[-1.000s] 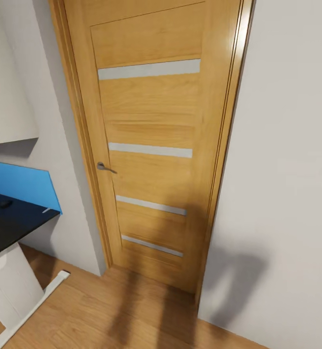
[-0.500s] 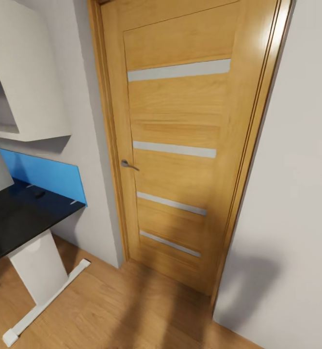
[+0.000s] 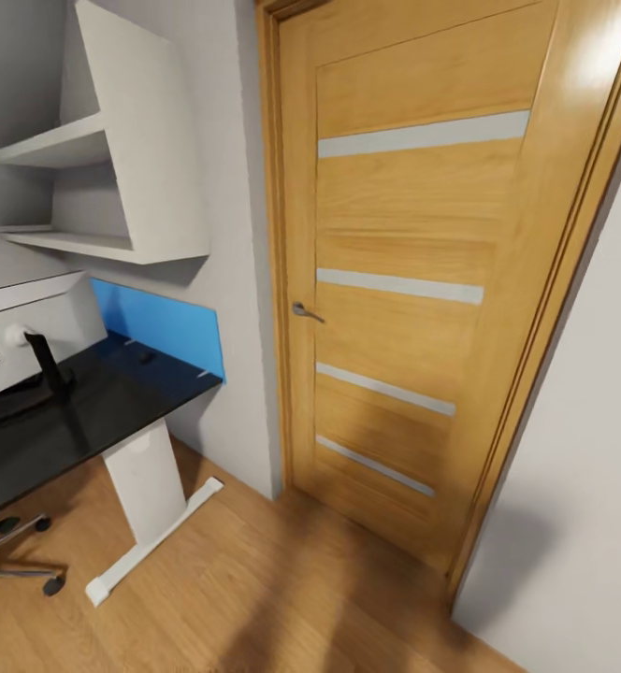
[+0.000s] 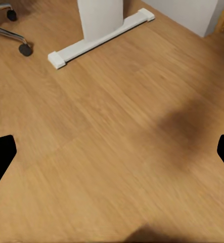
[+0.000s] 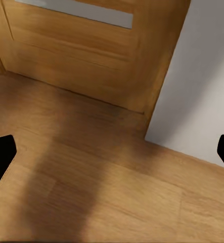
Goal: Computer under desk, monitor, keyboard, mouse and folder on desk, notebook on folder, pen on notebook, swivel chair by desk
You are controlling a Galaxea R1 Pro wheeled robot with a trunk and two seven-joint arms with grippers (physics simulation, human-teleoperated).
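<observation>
Head view: the desk stands at the left against the wall, its glossy black top on a white leg. The monitor is on it, seen from its pale back, with a thin black stem. A small dark thing far back on the top may be the mouse, too small to be sure. The chair shows its chrome base and casters by the desk's leg. A wooden door faces the robot.

Left wrist view: the left gripper is spread wide, empty, over bare floor; the desk's leg and a caster lie well ahead.

Right wrist view: the right gripper is likewise wide apart, empty, near the door's foot.

The chair should roll easily; push at the seat or back. The mouse is light and smooth, best pinched across its sides.
</observation>
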